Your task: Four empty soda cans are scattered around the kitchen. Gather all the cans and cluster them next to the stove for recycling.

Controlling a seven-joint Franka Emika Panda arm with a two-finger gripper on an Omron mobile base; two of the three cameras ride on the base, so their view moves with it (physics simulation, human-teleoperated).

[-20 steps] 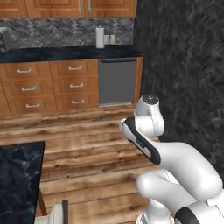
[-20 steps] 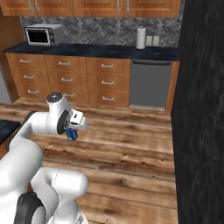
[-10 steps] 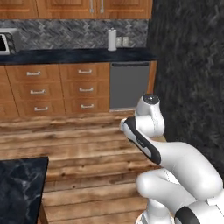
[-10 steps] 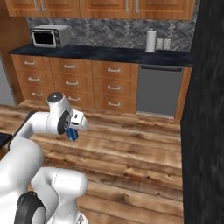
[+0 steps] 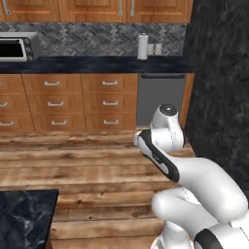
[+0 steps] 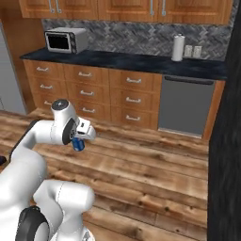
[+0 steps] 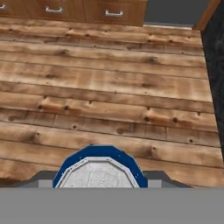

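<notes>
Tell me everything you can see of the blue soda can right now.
The blue soda can is a small cylinder with a blue side wall and a pale silvery, metal-looking top. It sits between the jaws of the gripper, carried in the air above the wooden floor, not resting on any surface. In the hand view its top faces the camera. No dents or label are discernible.

Dark counter, toaster oven, paper towels

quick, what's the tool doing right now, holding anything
Tool: closed on a blue soda can, carried above the wooden floor.
</notes>
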